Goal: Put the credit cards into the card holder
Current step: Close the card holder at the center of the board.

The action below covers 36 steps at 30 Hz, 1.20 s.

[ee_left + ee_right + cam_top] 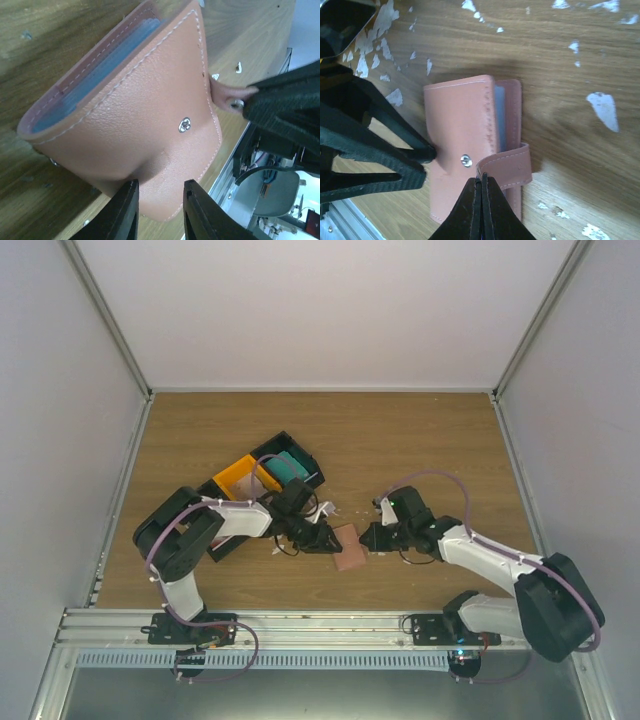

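Right wrist view: right fingers (467, 215) pinch the strap (507, 162) of the card holder (455, 125), left fingers (122, 210) brace its edge, narrowly parted; seemingly the opening step, needing the strap peeled back.

The left tool (328, 540) and right tool (368, 538) flank the card holder (350, 548) closely; bins (236, 478) stand far-left, open tabletop (400, 430) lies beyond.

A pink card holder (457, 130) is on the wooden table (560, 140), not far from the edge with the metal rail (345, 225). Bluish clear plastic sleeves show edge-on between its covers. The right end effector (481, 176) is pinched tight on the end of the strap (507, 167). The left end effector (426, 164) stands parted, its upper finger touching the holder's side. White scraps (602, 107) dot the table.
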### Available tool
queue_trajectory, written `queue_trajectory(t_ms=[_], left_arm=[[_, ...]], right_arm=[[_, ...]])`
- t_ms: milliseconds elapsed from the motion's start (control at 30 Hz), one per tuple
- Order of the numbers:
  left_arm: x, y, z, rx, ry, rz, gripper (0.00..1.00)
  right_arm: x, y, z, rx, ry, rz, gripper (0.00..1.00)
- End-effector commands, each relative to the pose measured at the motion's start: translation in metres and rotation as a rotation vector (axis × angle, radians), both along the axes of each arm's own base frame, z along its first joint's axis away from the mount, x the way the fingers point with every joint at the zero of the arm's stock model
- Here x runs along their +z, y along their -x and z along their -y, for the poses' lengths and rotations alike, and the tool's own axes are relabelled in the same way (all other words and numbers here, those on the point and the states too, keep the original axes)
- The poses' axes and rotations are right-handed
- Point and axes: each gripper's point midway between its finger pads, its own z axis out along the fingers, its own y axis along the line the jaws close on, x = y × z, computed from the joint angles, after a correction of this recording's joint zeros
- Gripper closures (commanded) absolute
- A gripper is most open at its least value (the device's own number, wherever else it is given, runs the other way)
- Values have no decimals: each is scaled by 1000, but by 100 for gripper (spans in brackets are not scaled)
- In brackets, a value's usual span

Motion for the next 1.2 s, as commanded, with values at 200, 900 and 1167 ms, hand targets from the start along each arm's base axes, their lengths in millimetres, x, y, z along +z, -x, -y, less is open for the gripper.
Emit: queue_trajectory(t_ms=[200, 900, 1167], left_arm=[[-18, -5, 6, 27, -68, 51, 77], [-5, -6, -13, 317, -153, 156, 71], [-8, -1, 3, 295, -71, 118, 66]], right_arm=[[-1, 5, -18, 155, 87, 22, 100], [-21, 15, -18, 278, 164, -39, 100], [-18, 13, -24, 291, 140, -35, 100]])
